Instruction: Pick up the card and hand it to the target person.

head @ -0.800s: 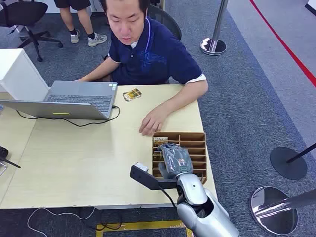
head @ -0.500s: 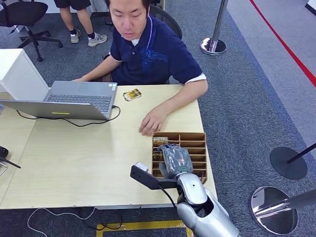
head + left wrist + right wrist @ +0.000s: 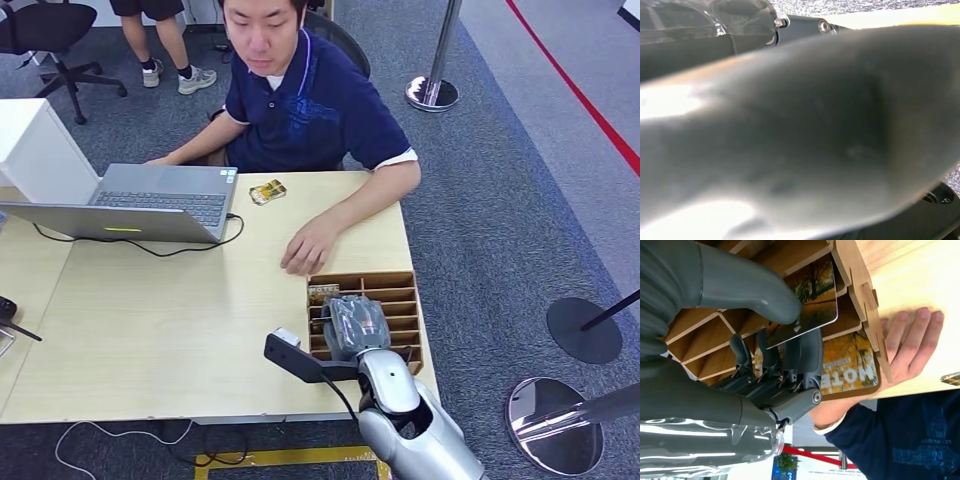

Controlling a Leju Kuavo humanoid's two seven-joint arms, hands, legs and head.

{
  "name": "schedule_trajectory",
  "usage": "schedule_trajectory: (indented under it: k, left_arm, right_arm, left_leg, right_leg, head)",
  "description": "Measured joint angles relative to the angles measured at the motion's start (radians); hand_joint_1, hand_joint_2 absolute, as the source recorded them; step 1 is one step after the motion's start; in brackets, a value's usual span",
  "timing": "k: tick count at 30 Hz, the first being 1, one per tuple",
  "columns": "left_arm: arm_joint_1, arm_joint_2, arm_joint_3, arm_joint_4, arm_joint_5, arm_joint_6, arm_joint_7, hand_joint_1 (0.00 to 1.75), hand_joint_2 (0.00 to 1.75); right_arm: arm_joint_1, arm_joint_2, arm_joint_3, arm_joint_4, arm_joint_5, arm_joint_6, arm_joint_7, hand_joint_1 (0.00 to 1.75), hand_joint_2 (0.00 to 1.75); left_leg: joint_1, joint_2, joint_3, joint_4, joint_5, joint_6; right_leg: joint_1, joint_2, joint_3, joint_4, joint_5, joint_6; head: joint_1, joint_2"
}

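My right hand point(image 3: 355, 325) hangs over the wooden card holder point(image 3: 401, 284) at the table's near right corner. In the right wrist view the hand point(image 3: 764, 360) pinches a card point(image 3: 817, 302) with an autumn-tree picture between the thumb and the fingers, just above the holder's slots point(image 3: 851, 270). Another card printed "NOTE" point(image 3: 847, 371) stays in the end slot point(image 3: 323, 291). The person in a navy shirt point(image 3: 317, 110) sits across the table, one hand point(image 3: 306, 250) flat on the wood just beyond the holder. A blurred grey shape, my left hand point(image 3: 798, 130), sits too close to the lens to read.
An open laptop point(image 3: 151, 200) with a black cable stands at the far left. A loose card point(image 3: 268, 191) lies beside it. Stanchion bases point(image 3: 555, 425) stand on the carpet to the right. A black phone point(image 3: 6, 306) lies at the left edge.
The wooden holder has slid slightly toward me under my right hand. The person has sat up a little; their hand on the table has not moved.
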Motion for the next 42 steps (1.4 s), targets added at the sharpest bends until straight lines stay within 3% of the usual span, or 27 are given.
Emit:
schedule_trajectory:
  k: [13,17,29,42]
  left_arm:
    - [0.0,0.0,0.0,0.0,0.0,-0.003,-0.005,0.0,0.0]
    - [0.0,0.0,0.0,0.0,-0.002,-0.003,-0.017,0.0,1.75]
    - [0.0,0.0,-0.006,0.0,-0.014,-0.012,-0.04,0.0,1.75]
    - [0.001,0.0,-0.006,0.0,-0.003,-0.041,-0.049,0.0,1.75]
  right_arm:
    - [0.0,0.0,0.0,0.0,0.004,0.0,0.0,1.32,1.75]
    - [0.0,0.0,0.0,0.0,0.007,0.0,0.0,1.37,1.75]
    - [0.0,-0.002,-0.006,-0.017,0.01,-0.014,-0.005,1.36,1.75]
    - [-0.028,-0.027,-0.085,-0.221,-0.034,-0.073,-0.063,1.36,1.75]
  left_leg:
    - [0.0,0.0,0.0,0.0,0.0,0.0]
    - [0.0,0.0,0.0,0.0,0.0,0.0]
    - [0.0,0.0,0.0,0.0,0.0,0.0]
    - [0.0,0.0,0.0,0.0,0.0,0.0]
  right_leg:
    - [0.0,0.0,0.0,0.0,0.0,0.0]
    - [0.0,0.0,0.0,0.0,0.0,0.0]
    - [0.0,0.0,0.0,0.0,0.0,0.0]
    - [0.0,0.0,-0.001,0.0,0.0,0.0]
  head:
    - [0.0,0.0]
    - [0.0,0.0]
    - [0.0,0.0]
    - [0.0,0.0]
